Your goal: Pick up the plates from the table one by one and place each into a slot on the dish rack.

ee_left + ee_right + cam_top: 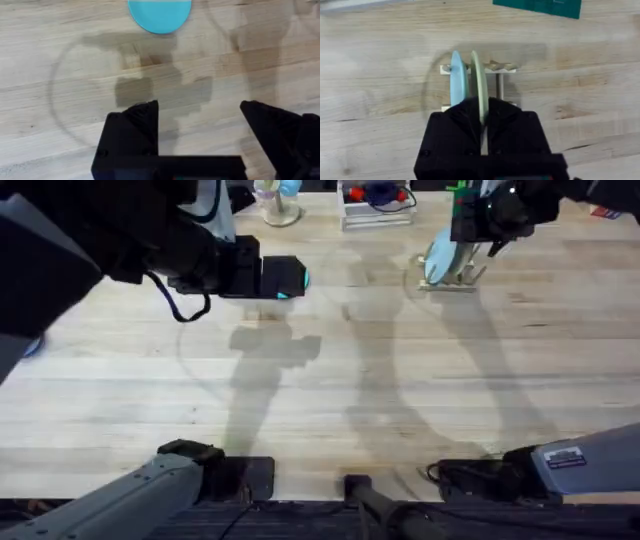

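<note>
The right gripper (482, 125) was clamped on the pale cream-yellow round plate (479, 85), seemingly slotted in the small light-wood dish rack (500, 82) beside a paler blue plate (457, 82), while the left gripper (200, 130) hovered, jaws apart, near the bright sky-blue plate (160, 15) flat on the pale plank table (50, 50), left to rack.

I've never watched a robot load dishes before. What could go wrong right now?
The right gripper grips the cream plate over the small dish rack, right beside a blue plate already standing there. It might bump that one over, or shift the light rack. The left gripper, jaws open, could push the flat blue plate.
</note>
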